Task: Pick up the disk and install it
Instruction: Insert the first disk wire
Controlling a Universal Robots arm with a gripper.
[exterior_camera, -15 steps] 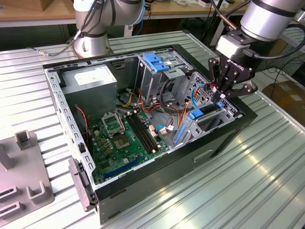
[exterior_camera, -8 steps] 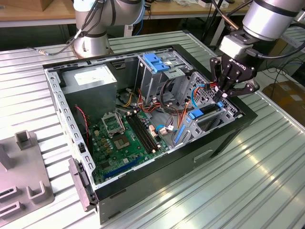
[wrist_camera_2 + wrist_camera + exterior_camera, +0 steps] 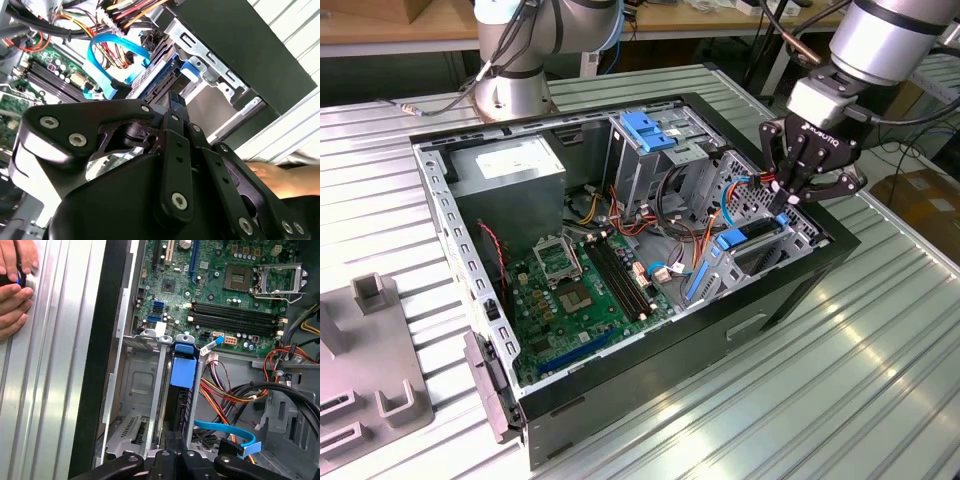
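1. A black metal computer case [image 3: 790,290] lay open on its side on a ribbed silver metal table [image 3: 840,400]. Inside it sat a green circuit board [image 3: 580,290] and a grey metal box with a white sticker [image 3: 510,165].
2. The disk [image 3: 738,238], a flat dark grey drive in a blue plastic carrier frame, stood on edge in a slot of the bare metal drive cage. This cage sat at the case's end towards the exterior view's right. In the first wrist view the disk's smooth blue tab [image 3: 182,371] pointed towards the circuit board.
3. The black, angular gripper [image 3: 786,205] hung from the silver-grey arm and reached down into that cage. Its jaws were drawn together with no gap between them. In the first wrist view the gripper's tips [image 3: 177,454] met the disk's near end.
4. A flat, glossy light blue cable [image 3: 225,432] looped just beside the disk, among red, yellow and orange wires.
5. A person's hand [image 3: 15,285] rested on the table outside the case.
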